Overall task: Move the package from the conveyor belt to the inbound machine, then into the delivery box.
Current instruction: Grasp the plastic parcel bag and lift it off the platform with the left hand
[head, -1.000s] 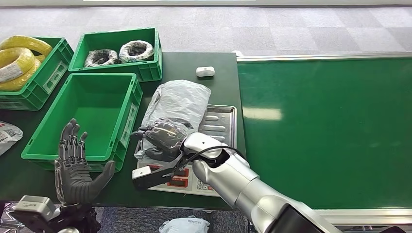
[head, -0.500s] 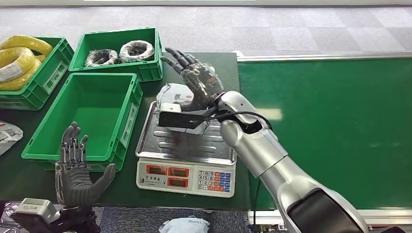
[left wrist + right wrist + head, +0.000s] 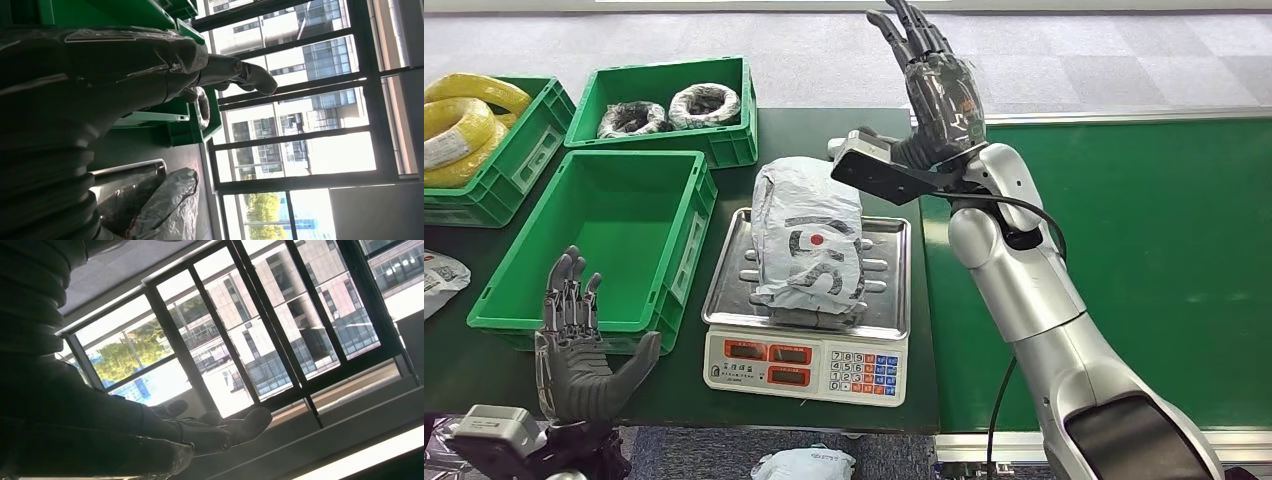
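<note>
A grey plastic package (image 3: 809, 235) with a black and red print lies on the steel pan of the scale (image 3: 729, 285) in the head view, and its crinkled end (image 3: 165, 200) appears in the left wrist view. My right hand (image 3: 931, 85) is raised above and to the right of the package, fingers spread, holding nothing. Its dark fingers (image 3: 220, 430) stretch out against windows in the right wrist view. My left hand (image 3: 579, 345) hovers open at the table's front edge, in front of the empty green bin (image 3: 599, 235). The green conveyor belt (image 3: 1124, 260) lies to the right.
Behind the empty bin stand a green crate with black cable coils (image 3: 669, 105) and one with yellow coils (image 3: 469, 135). A small white device (image 3: 846, 148) lies behind the scale. Another grey package (image 3: 439, 275) sits at the far left edge.
My right hand has let go of the package and risen up and to the right, away from the scale. The package now lies alone on the pan. My left hand has stayed put.
</note>
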